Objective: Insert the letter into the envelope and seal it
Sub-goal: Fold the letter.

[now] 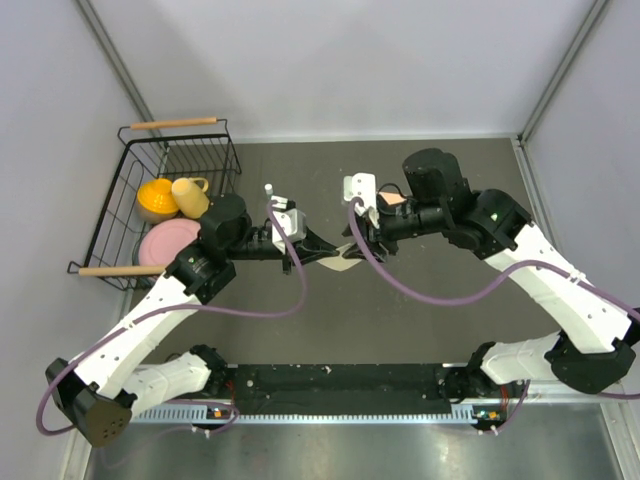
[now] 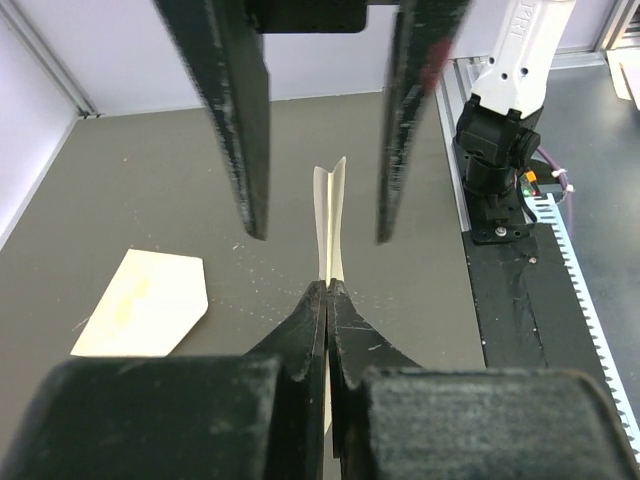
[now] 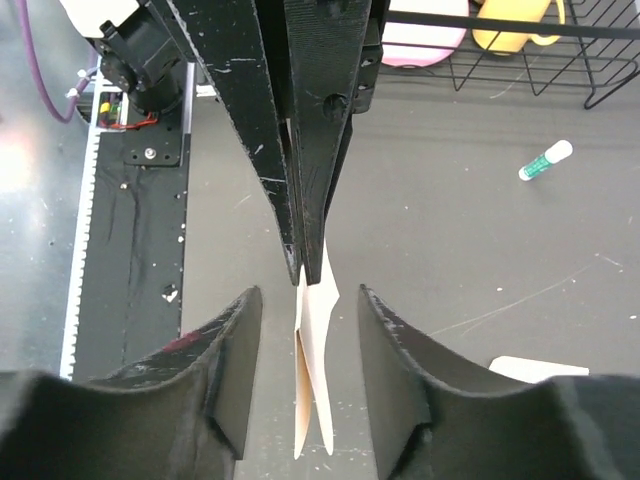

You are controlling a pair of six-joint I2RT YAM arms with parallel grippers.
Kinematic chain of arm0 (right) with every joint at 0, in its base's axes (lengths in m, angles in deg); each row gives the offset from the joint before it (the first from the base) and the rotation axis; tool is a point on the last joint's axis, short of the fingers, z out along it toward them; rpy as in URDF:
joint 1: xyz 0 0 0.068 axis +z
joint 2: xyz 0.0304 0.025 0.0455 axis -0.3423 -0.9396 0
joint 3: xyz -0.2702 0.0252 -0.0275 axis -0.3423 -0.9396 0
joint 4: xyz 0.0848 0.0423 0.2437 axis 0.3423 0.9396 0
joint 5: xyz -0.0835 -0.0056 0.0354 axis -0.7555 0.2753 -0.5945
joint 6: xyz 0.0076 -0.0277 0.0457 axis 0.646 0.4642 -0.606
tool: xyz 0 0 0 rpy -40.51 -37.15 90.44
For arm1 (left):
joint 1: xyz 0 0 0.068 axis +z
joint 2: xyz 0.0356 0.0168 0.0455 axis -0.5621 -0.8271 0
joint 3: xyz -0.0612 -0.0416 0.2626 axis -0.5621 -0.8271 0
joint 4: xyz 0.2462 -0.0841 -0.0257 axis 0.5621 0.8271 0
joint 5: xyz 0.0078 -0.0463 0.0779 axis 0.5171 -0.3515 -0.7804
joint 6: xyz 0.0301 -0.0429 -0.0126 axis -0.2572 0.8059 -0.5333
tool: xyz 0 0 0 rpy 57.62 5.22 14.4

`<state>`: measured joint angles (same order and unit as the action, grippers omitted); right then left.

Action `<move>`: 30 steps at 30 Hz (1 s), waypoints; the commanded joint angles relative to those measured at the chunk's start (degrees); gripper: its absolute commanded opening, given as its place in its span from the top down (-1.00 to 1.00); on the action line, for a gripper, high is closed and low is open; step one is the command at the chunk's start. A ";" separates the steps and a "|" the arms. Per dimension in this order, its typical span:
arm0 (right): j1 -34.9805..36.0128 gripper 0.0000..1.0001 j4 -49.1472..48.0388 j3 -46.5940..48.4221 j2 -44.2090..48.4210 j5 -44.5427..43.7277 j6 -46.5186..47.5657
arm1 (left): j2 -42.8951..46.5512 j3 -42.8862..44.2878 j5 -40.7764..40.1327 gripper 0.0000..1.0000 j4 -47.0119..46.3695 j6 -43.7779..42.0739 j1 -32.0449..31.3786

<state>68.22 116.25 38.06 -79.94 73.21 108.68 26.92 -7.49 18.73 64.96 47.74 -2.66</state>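
Right of basket (image 1: 200,150), L gripper (image 2: 328,285) clamps envelope (image 2: 330,215) edge-on; R gripper (image 3: 308,300) stands apart astride it. Prob. handover step; next needs R gripping envelope.

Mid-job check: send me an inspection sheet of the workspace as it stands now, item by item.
Surface: dark grey table, faint scratches.
Job's things: peach envelope held edge-on above the table; pale sheet, likely the letter, lies flat on the table nearby.
Clutter: glue stick lying on the table; wire basket at far left holding a pink plate and a yellow cup.
Hands: left hand shut on the envelope; right hand open, a finger on either side of the envelope, not touching.
Cables: purple cables loop off each wrist, clear of the fingers.
Surroundings: plain grey walls; nothing else seen.
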 commanded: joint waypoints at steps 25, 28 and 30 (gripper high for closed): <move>-7.77 1.00 0.74 1.87 2.85 2.42 -0.25 | 1.71 -0.83 -1.06 0.99 8.20 -7.88 2.14; -8.21 1.00 0.92 1.69 3.29 2.51 -0.24 | 1.88 -0.92 -0.80 1.00 9.34 -8.41 3.02; -8.83 1.00 1.01 1.52 3.64 2.51 -0.16 | 1.71 -0.92 -0.36 1.00 10.13 -8.41 3.81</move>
<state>60.88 117.54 37.03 -79.13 76.05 108.57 27.71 -7.73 17.51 71.23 40.73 -0.26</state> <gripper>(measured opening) 0.003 0.009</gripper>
